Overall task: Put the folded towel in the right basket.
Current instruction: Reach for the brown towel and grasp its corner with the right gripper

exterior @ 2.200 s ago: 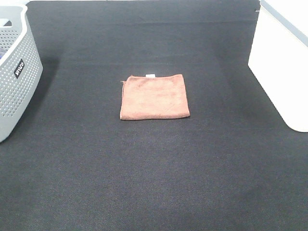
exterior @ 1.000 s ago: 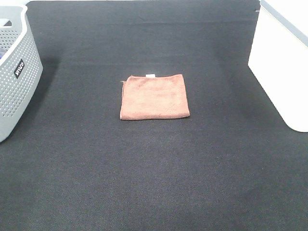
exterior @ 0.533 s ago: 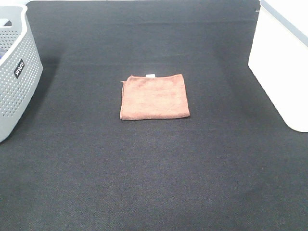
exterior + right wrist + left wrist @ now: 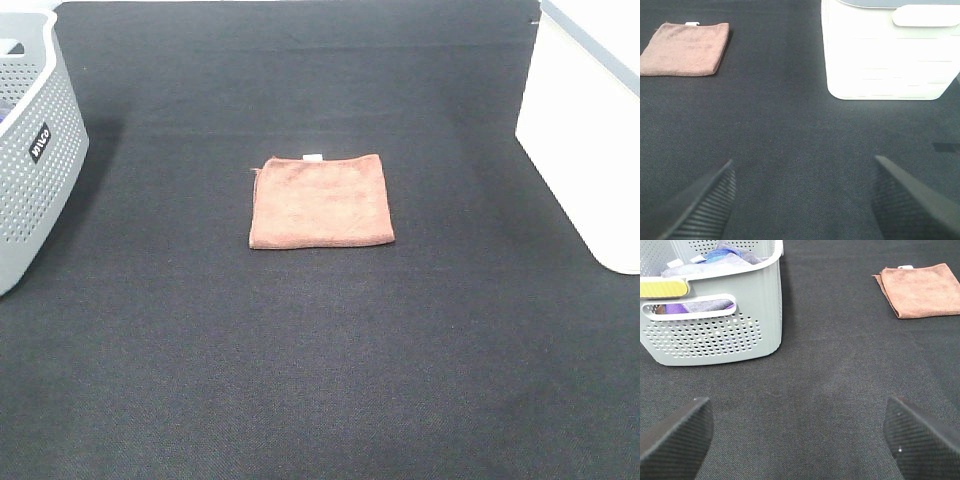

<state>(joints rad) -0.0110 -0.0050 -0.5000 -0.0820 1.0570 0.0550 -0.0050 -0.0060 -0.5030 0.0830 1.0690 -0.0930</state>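
Note:
The folded towel (image 4: 320,201), reddish-brown with a small white tag on its far edge, lies flat in the middle of the black mat. It also shows in the left wrist view (image 4: 920,289) and the right wrist view (image 4: 685,48). The right basket (image 4: 585,130), a large white bin, stands at the right edge and shows in the right wrist view (image 4: 890,52). Neither arm shows in the exterior high view. My left gripper (image 4: 800,440) is open and empty, well short of the towel. My right gripper (image 4: 802,200) is open and empty, facing the gap between towel and white basket.
A grey perforated basket (image 4: 35,150) with a black label stands at the left edge; in the left wrist view (image 4: 715,305) it holds several cloths. The black mat (image 4: 320,350) covers the whole table.

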